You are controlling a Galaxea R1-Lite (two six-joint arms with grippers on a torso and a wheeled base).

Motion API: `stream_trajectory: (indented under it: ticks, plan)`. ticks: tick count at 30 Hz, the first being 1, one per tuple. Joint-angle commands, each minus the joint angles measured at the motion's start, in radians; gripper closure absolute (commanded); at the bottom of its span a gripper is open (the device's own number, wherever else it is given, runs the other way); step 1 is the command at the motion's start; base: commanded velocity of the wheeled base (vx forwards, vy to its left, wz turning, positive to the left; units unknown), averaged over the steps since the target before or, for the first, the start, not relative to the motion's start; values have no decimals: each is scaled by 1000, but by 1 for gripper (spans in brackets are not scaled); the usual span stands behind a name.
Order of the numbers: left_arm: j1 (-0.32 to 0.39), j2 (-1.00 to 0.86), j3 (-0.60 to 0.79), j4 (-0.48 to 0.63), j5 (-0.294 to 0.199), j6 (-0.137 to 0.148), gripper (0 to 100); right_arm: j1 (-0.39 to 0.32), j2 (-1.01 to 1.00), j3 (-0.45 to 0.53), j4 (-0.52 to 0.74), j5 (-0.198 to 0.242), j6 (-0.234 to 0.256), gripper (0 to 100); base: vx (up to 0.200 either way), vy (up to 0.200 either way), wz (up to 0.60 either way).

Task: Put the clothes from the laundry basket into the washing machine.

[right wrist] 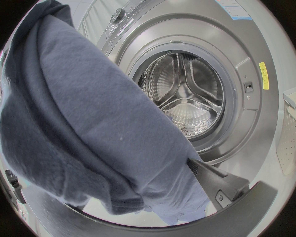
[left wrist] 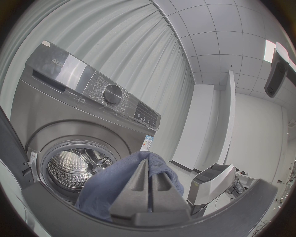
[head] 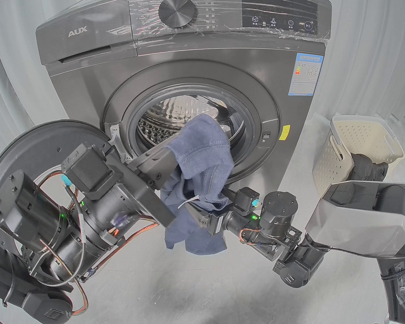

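A blue garment (head: 204, 155) hangs in front of the washing machine's open drum (head: 185, 111). My left gripper (head: 176, 148) is shut on its upper part at the drum's mouth; its two fingers (left wrist: 135, 188) are pressed together with blue cloth (left wrist: 101, 188) between them. The garment's lower part drapes over my right gripper (head: 197, 211), just below and in front of the opening. There the cloth (right wrist: 92, 108) covers one side, and one finger (right wrist: 215, 182) stands well off to the other side, jaws apart. The steel drum (right wrist: 185, 98) looks bare inside.
The round door (head: 33, 152) stands swung open at the left, behind my left arm. A cream laundry basket (head: 360, 141) sits on the floor to the machine's right, with a dark piece of clothing (head: 369, 168) in it. Grey floor (head: 183, 288) lies in front.
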State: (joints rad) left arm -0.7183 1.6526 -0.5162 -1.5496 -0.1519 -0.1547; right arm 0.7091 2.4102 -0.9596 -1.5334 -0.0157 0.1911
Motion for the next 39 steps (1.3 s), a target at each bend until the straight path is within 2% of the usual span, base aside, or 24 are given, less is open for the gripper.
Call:
stream_trajectory:
  ticks: [1,6,7,11,16,23,26,29,31,34,39]
  plan:
    - [-6,-2,-8,0,0,-2,100,-5,38,-44,-1,-4,4,0,0,0,0]
    - [-1,-2,-8,-1,2,-3,100,-4,47,-41,-2,-35,13,0,0,0,0]
    - [3,-2,-7,-1,2,-2,100,-4,47,-38,-4,-35,13,100,0,0,0]
    - [19,-2,-4,-1,3,-2,100,-11,24,1,-11,-35,14,100,0,0,0]
    - [96,-5,16,-3,-3,0,100,-89,-92,134,-13,-33,10,100,0,0,0]
    - [174,-13,61,-1,-1,-3,100,-189,-247,255,-11,-23,1,100,0,0,0]
    - [218,6,99,-1,0,12,100,-214,-298,280,-13,-10,-10,100,0,0,0]
    - [221,16,122,-3,-1,15,100,-215,-318,283,-11,-9,-12,100,0,0,0]
    - [209,38,185,-3,-5,33,100,-204,-352,283,-7,-9,-12,100,0,0,0]
    - [195,66,232,-3,-34,64,100,-186,-368,275,-5,-15,-10,100,0,0,0]
    - [165,131,311,-3,-78,87,100,-139,-382,248,-2,-20,-2,100,0,0,0]
